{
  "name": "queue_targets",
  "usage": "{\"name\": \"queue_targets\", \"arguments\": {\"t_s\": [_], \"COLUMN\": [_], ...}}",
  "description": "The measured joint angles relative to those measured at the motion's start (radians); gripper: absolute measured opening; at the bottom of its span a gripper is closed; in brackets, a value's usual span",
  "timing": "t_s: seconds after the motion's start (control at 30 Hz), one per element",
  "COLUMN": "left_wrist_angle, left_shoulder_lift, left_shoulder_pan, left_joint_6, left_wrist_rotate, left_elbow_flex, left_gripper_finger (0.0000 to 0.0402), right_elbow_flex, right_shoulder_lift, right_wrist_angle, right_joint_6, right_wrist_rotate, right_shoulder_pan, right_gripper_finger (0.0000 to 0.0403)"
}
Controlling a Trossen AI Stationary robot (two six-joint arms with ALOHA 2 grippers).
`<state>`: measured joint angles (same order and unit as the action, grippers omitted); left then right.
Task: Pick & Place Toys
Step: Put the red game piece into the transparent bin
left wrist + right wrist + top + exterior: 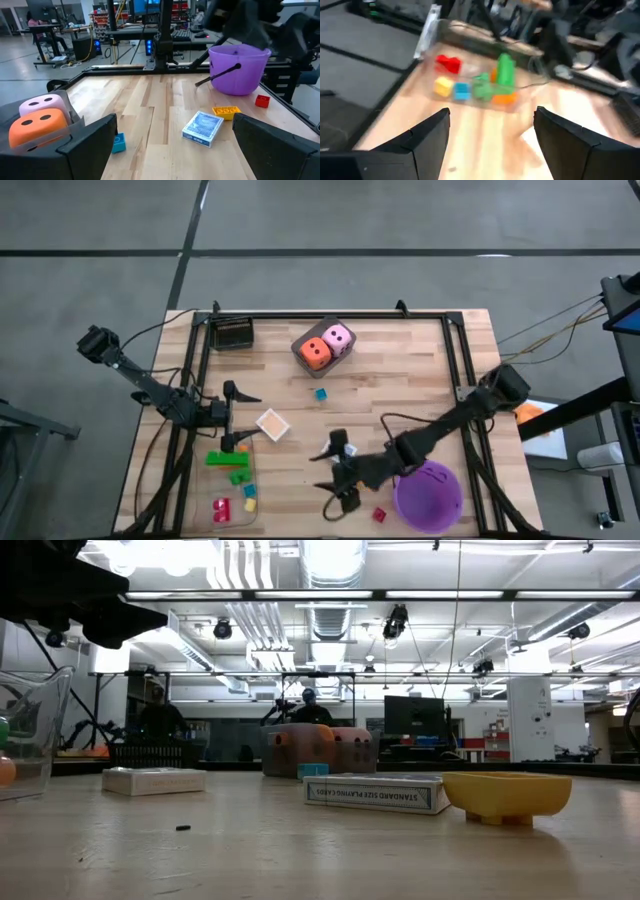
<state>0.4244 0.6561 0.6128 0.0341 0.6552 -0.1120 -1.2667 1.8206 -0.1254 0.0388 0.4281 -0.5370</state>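
The left gripper (236,418) hangs with its fingers spread wide and nothing between them, beside the clear tray (222,486) where green (227,459), red (221,510) and yellow bricks (248,505) already lie, and points out over the open table. Ahead of it on the surface sit a small blue brick (321,394) and, beyond that, the orange die (316,352) and pink die (339,338), in a grey bin. The right gripper (338,477) is also spread and empty, with the purple bucket (429,495) and a loose red brick (379,515) just behind it, probably between picks.
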Motion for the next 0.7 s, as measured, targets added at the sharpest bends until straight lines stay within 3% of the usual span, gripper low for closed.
{"name": "queue_targets", "arguments": {"t_s": [0.33, 0.7], "left_wrist_angle": [0.004, 0.001], "left_shoulder_lift": [0.0, 0.0], "left_shoulder_pan": [0.0, 0.0], "left_joint_6": [0.0, 0.0], "left_wrist_rotate": [0.0, 0.0], "left_elbow_flex": [0.0, 0.0], "left_gripper_finger": [0.0399, 0.0399], "right_elbow_flex": [-0.314, -0.756], "right_shoulder_lift": [0.145, 0.43], "right_wrist_angle": [0.632, 1.17], "right_joint_6": [-0.301, -0.529], "right_wrist_rotate": [-0.042, -0.33], "right_shoulder_pan": [-0.102, -0.14], "right_gripper_finger": [0.028, 0.028]}}
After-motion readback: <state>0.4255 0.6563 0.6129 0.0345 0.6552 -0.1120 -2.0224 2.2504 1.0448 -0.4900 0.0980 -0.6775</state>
